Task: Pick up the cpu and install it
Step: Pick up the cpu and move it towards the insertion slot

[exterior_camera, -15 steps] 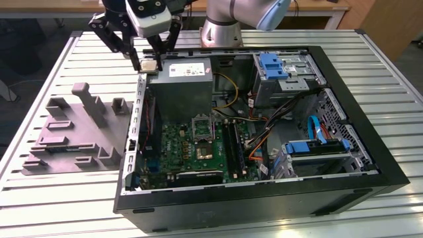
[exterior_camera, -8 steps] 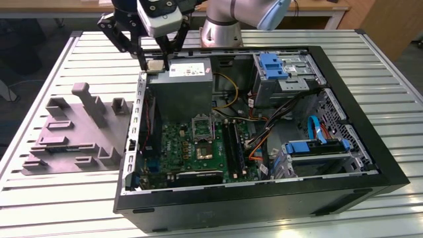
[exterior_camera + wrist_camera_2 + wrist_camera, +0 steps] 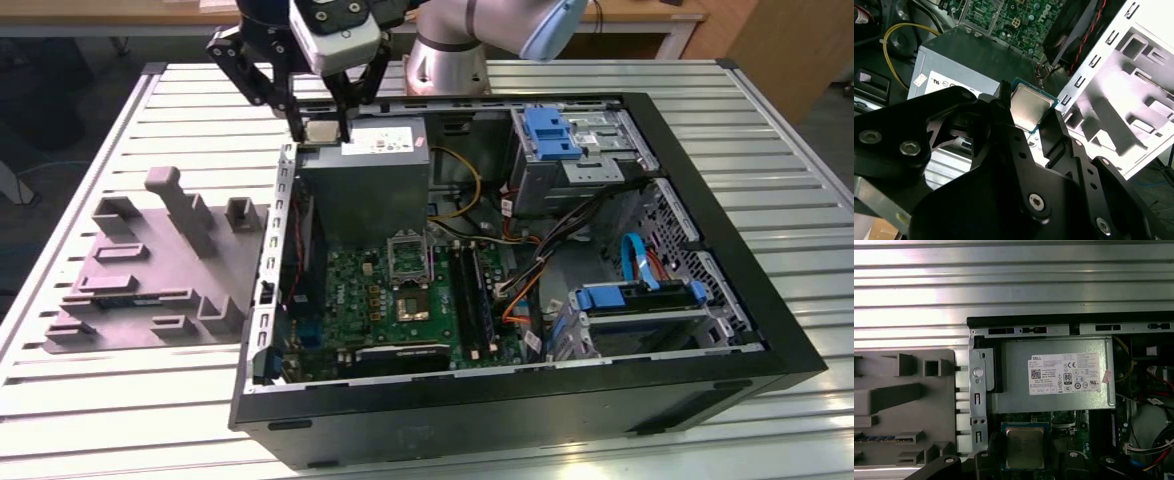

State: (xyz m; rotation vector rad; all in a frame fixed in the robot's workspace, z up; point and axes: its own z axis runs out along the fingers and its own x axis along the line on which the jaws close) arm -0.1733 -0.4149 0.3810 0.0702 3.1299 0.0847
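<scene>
Above the big grey metal box with a white label [image 3: 360, 190], my gripper [image 3: 322, 135] grasps the small square silver-topped cpu [image 3: 1029, 107], apart from the green motherboard [image 3: 400, 290].

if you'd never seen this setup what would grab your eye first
The open black computer case on the slatted table, its green motherboard exposed, draws the eye first. Above its grey power supply box, the gripper holds the cpu, a small silver square, between its fingers. A grey moulded fixture lies outside the case, at the exterior view's left.
</scene>
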